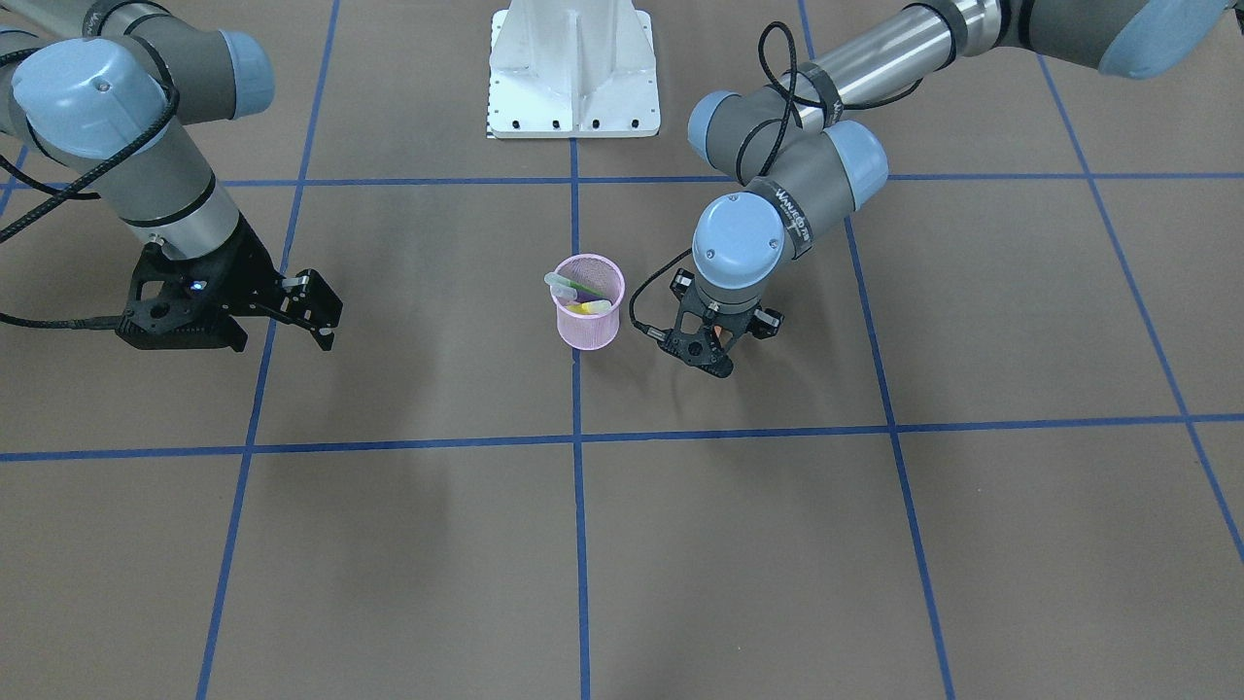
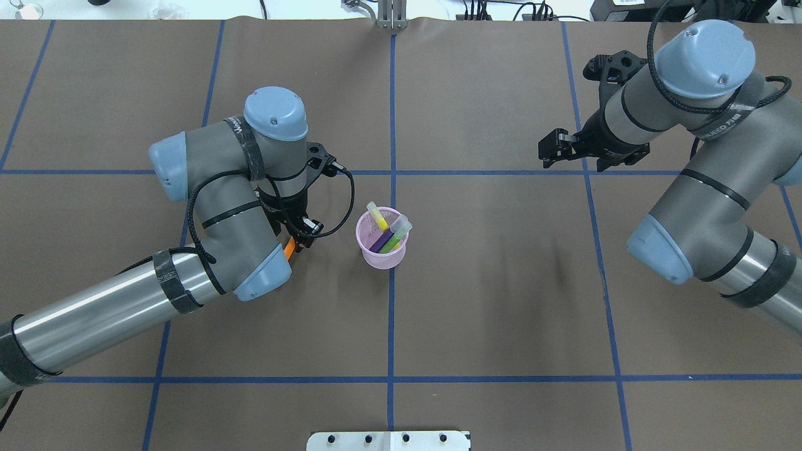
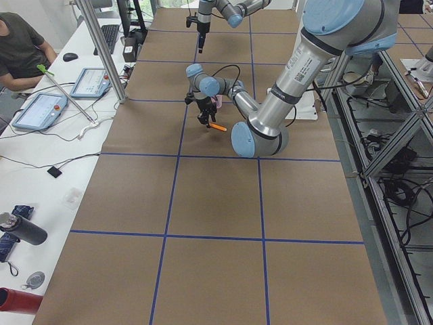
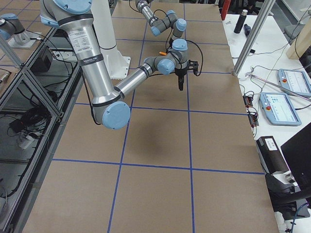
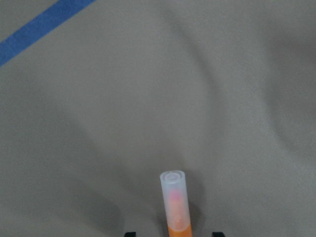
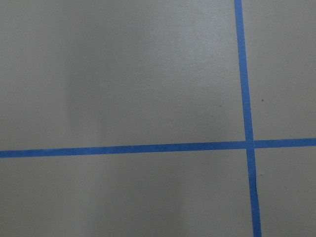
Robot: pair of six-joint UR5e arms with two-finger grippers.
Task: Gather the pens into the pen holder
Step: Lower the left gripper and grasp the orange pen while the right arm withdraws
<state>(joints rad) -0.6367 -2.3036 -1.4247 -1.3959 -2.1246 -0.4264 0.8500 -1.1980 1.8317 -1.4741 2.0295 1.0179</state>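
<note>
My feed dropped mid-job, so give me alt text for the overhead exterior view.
The left gripper, just left of the pink mesh pen holder, grips an orange pen. The holder stands upright at the centre of the brown table with other pens, yellow, purple and green, already in it. The right gripper hangs open and empty, far off on the right.

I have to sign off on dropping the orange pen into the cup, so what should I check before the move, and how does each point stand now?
1. Orange pen held by left gripper: ok, shut on it.
2. Pen holder upright: ok.
3. Room beside purple pen and green pen: ok, part of the opening is free.
4. Orange pen above the holder: not ok, it is beside it.
5. Height to clear the rim: cannot tell.
6. Right gripper out of the way: ok, open, far off.
</note>
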